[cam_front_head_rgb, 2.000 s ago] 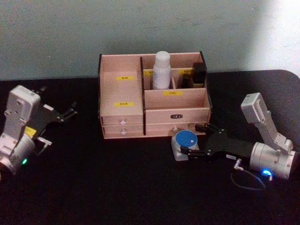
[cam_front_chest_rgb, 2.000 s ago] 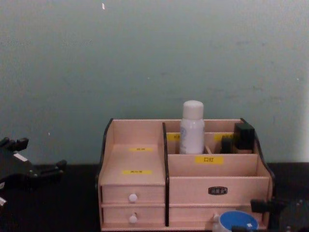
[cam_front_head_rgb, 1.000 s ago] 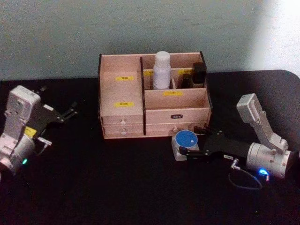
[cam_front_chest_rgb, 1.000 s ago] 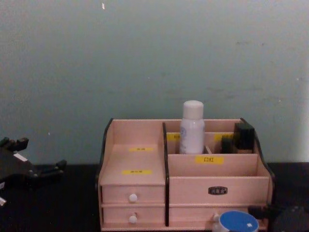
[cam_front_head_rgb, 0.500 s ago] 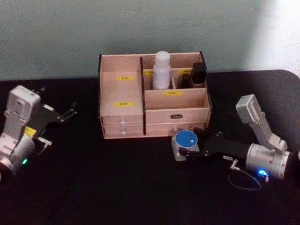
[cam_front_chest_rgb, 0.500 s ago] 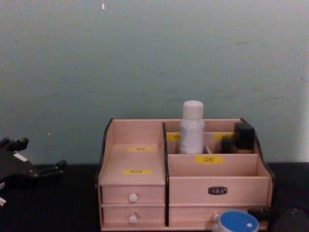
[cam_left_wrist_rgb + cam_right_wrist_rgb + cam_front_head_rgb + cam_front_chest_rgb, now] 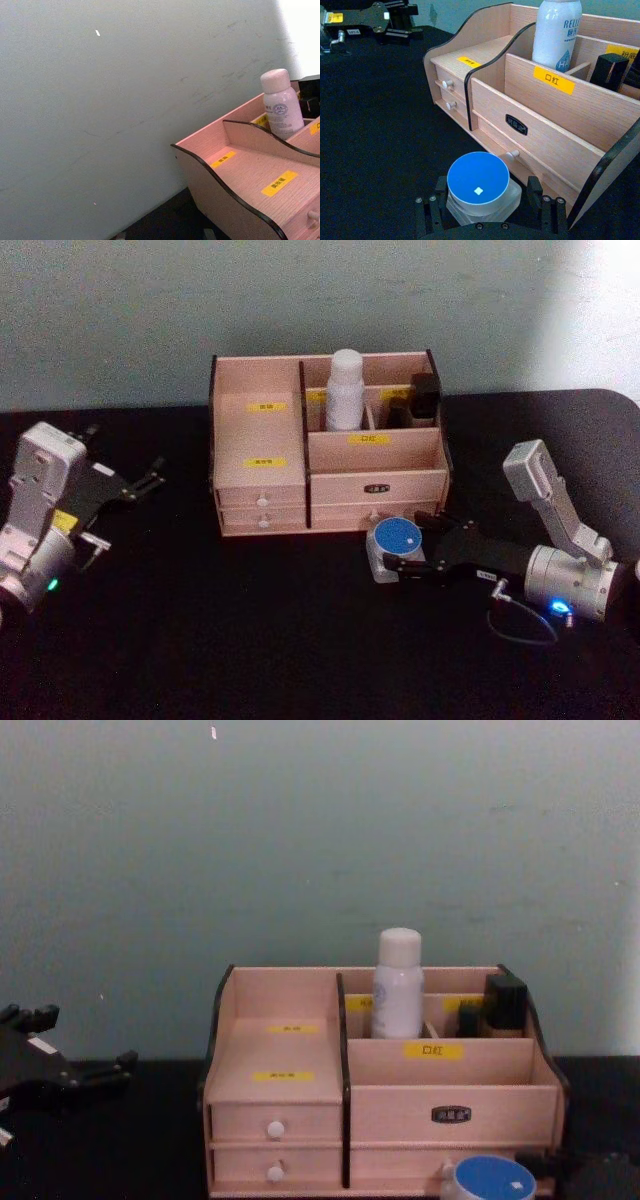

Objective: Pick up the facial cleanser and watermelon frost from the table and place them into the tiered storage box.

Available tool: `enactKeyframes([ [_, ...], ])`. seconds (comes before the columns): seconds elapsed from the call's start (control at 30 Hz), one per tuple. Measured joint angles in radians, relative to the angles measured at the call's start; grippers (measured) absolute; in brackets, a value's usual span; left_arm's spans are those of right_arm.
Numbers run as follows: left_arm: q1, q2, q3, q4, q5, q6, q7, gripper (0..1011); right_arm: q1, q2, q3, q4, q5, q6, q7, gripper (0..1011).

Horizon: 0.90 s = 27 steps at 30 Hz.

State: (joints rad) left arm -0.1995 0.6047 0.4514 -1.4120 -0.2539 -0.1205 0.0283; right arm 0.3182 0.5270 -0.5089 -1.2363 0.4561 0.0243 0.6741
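The right gripper [image 7: 408, 545] lies low on the black table [image 7: 250, 640] and reaches in from the 4 o'clock side of the blue-lidded jar [image 7: 478, 181]. Its fingers are spread either side of the jar, with slim gaps showing. The jar stands on the table at the 5 o'clock corner of the tiered storage box [image 7: 262, 435]. A white bottle [image 7: 344, 390] stands upright in a rear compartment. The left gripper [image 7: 150, 475] rests at the box's 9 o'clock, fingers apart and empty.

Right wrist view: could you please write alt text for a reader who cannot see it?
A blue-lidded jar stands on the black table between the open fingers of the right claw, before the tiered storage box and its lowest drawer. A white bottle stands in a rear compartment; the left claw is far off.
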Motion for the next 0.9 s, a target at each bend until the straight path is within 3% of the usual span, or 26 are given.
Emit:
enactKeyframes([
  [0.9, 0.0, 0.0, 0.0, 0.0, 0.0, 0.0, 0.0, 1001, -0.001, 0.001, 0.001, -0.002, 0.0, -0.001, -0.001, 1003],
])
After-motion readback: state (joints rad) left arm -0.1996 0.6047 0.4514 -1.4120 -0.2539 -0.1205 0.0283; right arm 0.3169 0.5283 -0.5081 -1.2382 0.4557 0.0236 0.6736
